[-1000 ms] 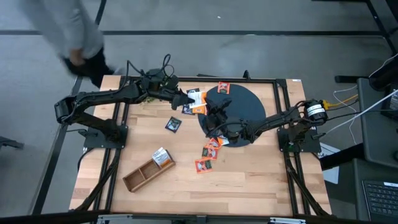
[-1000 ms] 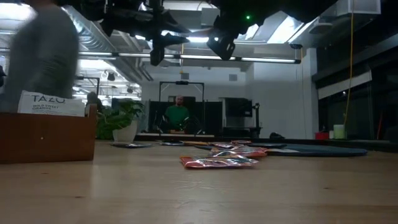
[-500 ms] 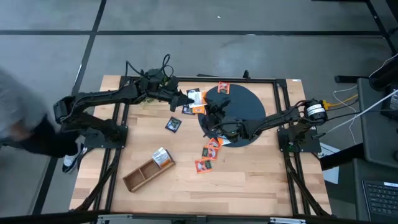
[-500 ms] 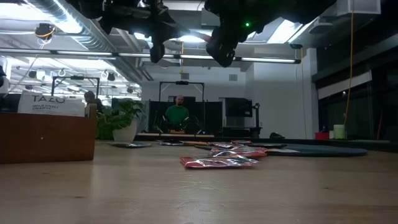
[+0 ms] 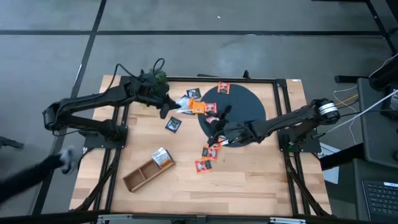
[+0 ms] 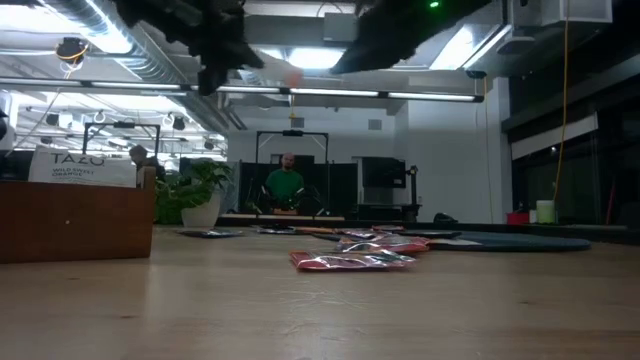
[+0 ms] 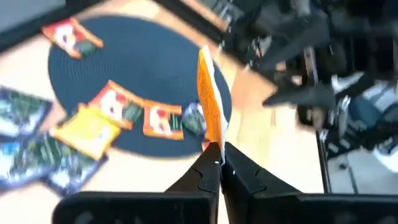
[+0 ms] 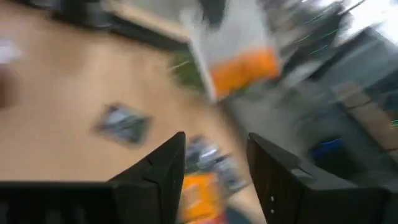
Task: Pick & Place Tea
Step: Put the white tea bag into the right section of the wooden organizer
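One wooden tray (image 5: 148,172), one dark disc (image 5: 245,106), two arms

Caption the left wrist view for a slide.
Left gripper shut on an orange tea sachet, lifted above the dark disc scattered with more sachets.

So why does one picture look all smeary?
The right wrist view is smeared all over, with only the right gripper's fingers sharp; the left wrist view is softer too, though the orange sachet in the left gripper reads clearly; the high view stays crisp.

A robotics lab: exposed ceiling ducts (image 6: 120,75), another arm rig (image 6: 291,170) behind.
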